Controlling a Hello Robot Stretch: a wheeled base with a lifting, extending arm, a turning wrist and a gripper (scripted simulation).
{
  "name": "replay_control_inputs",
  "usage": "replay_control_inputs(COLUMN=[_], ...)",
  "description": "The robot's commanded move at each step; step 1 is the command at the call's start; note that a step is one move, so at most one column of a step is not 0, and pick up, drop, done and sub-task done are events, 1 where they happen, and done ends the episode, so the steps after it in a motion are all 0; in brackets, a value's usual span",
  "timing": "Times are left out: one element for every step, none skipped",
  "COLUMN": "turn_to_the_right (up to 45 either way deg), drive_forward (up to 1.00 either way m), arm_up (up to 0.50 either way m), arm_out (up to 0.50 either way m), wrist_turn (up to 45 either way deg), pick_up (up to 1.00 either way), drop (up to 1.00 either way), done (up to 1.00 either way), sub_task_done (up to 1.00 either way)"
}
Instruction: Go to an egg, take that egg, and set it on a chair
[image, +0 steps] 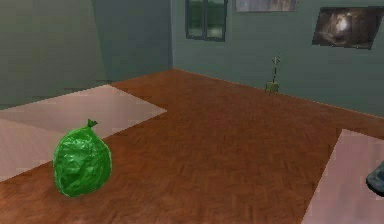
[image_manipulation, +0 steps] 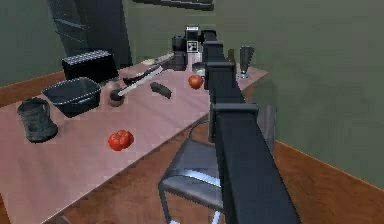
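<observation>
Chair (image_manipulation: 192, 172), grey-seated on a metal frame, stands at the near edge of the pink table (image_manipulation: 60, 170), partly behind the dark arm (image_manipulation: 235, 130) that reaches over the table's far end. The gripper (image_manipulation: 186, 50) is at that far end among small things, so I cannot tell whether it holds anything. On the table lie a red fruit (image_manipulation: 121, 139), a black tray (image_manipulation: 72, 95), a toaster (image_manipulation: 86, 64) and a dark pot (image_manipulation: 38, 120).

Gripper (image_manipulation: 183, 52) stands at the far end of the table (image_manipulation: 60, 178). Just nearer than it, a round item (image_manipulation: 195, 82) lies on the table; well to its left, tray (image_manipulation: 72, 95) and pot (image_manipulation: 37, 120). Chair (image_manipulation: 198, 178) sits beneath the arm (image_manipulation: 235, 130).
</observation>
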Motion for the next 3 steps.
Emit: replay_control_inputs(turn_to_the_right=[0.0,0.0,0.0], drive_forward=[0.0,0.0,0.0], arm_up=[0.0,0.0,0.0], arm_out=[0.0,0.0,0.0], wrist_turn=[45.0,45.0,15.0], pick_up=[0.0,0.0,0.0], drop=[0.0,0.0,0.0], done=[0.0,0.0,0.0], sub_task_done=[0.0,0.0,0.0])
